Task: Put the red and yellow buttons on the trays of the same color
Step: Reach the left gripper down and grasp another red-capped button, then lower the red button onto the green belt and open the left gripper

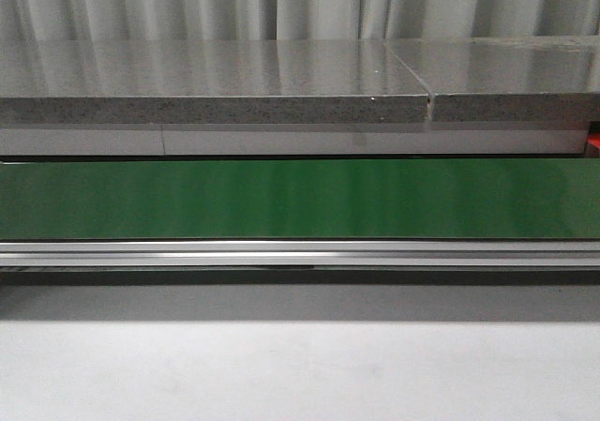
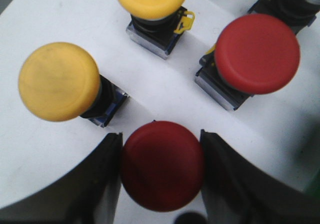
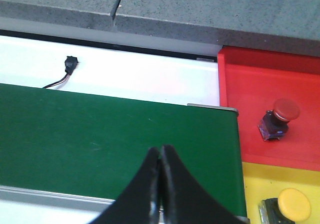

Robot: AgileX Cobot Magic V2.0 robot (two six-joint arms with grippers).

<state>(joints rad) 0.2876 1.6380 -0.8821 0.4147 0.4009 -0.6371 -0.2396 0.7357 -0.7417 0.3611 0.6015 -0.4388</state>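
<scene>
The left end effector brackets a red button on the white tabletop, contact uncertain; next it must lift it toward the red tray. The right end effector hovers closed, empty

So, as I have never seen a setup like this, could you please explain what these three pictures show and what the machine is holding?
This is a two-armed robot that sorts push buttons by colour. The front picture looks forward over the table and shows only a green conveyor belt with a grey slab behind it; neither arm appears there. The other two pictures come from cameras on the wrists. The left one looks down on a white surface with several red and yellow buttons; the left gripper has its two dark fingers on either side of a red button, seemingly gripping it. The right gripper hangs shut and empty over the belt. Beside the belt's end lie a red tray holding one red button and a yellow tray holding one yellow button.
</scene>
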